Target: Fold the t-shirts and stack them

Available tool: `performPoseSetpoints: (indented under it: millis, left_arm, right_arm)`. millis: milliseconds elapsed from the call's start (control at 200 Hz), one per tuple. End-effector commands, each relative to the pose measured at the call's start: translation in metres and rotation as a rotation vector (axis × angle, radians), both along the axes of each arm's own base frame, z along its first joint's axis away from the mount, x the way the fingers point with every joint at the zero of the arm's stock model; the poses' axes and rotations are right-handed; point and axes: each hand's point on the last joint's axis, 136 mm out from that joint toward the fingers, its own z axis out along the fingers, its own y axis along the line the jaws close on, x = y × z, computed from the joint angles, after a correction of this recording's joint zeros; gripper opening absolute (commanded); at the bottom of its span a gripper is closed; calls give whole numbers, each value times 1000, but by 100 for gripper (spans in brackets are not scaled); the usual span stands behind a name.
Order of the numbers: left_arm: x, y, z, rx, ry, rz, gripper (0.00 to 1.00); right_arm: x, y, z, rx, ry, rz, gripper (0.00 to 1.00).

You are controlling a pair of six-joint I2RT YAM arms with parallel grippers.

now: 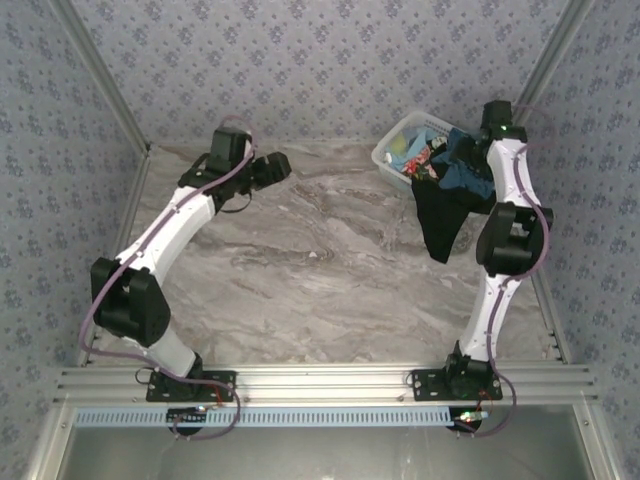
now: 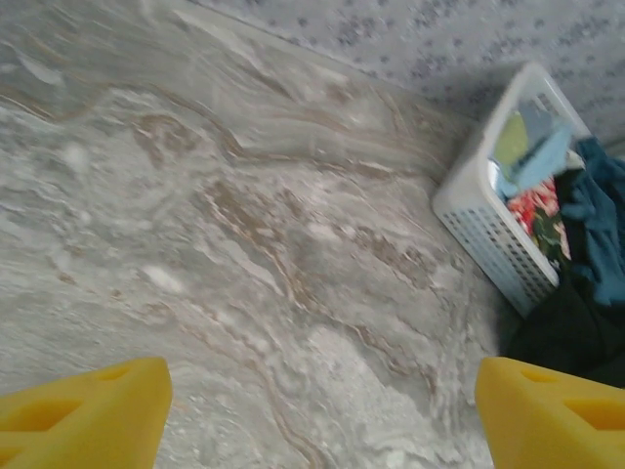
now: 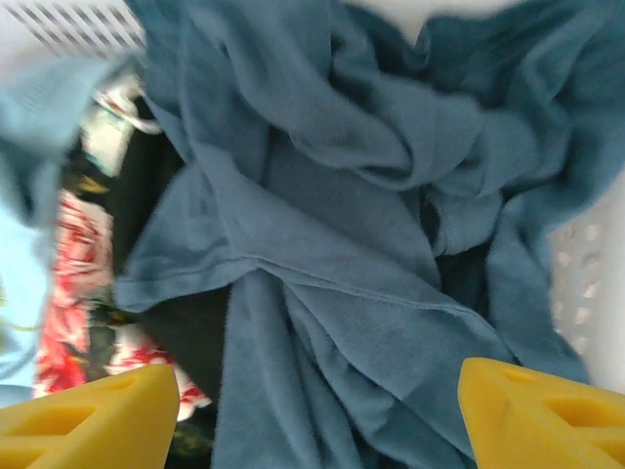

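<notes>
Yellow fingertips (image 3: pixel 88 415) of the right gripper (image 3: pixel 317 415) stand spread, gripping nothing, just over the dusty-blue t-shirt (image 3: pixel 342 225) in the white basket (image 2: pixel 488 234), whose rim the black t-shirt (image 1: pixel 437 225) overhangs; the left gripper (image 2: pixel 322 410) hangs released above the table (image 2: pixel 244 195), so folding seems not yet begun.

basket (image 2: pixel 488 230): on the bench (image 2: pixel 244 244), ahead of the left fingers (image 2: pixel 78 415) and off to their right | t-shirts (image 3: pixel 342 215): heaped in the basket, just under the right fingers (image 3: pixel 542 415) | one shirt (image 2: pixel 562 337): hangs out over the basket's side onto the bench, right of the left fingers
</notes>
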Motion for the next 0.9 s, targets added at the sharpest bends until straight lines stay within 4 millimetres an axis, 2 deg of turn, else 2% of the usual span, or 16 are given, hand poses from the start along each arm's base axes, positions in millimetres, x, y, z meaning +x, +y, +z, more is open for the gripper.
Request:
performPoseSetpoints:
  millis: [0,130,265,385,515,580,690,824,894]
  left_arm:
    - [-14,-10,18,-38,-10,-49,79]
    - [-23,-12,21,-60,-13,-59,76]
    - [-32,-10,28,-61,-22,-61,73]
    - [-39,-2,29,-28,-17,-56,72]
    - [-46,3,29,-4,-12,-56,70]
    - [-47,5,31,2,-15,-55,69]
    - [-49,8,31,14,-15,-50,68]
    - [-48,10,27,22,-8,-38,67]
    - [-46,13,24,32,-2,-23,67]
  right_arm:
    - [3,0,3,9,13,50,76]
    - [13,-7,-18,17,26,31,72]
    - [25,-10,-29,19,2,14,59]
    - [33,-10,-32,24,-23,3,38]
    - [39,-6,-19,21,-77,5,11]
    - [40,-3,-2,11,-117,8,0]
    - [38,-7,52,-48,-249,-16,0]
    - [24,-7,142,-113,-445,-38,0]
    - [14,4,186,-125,-548,-12,0]
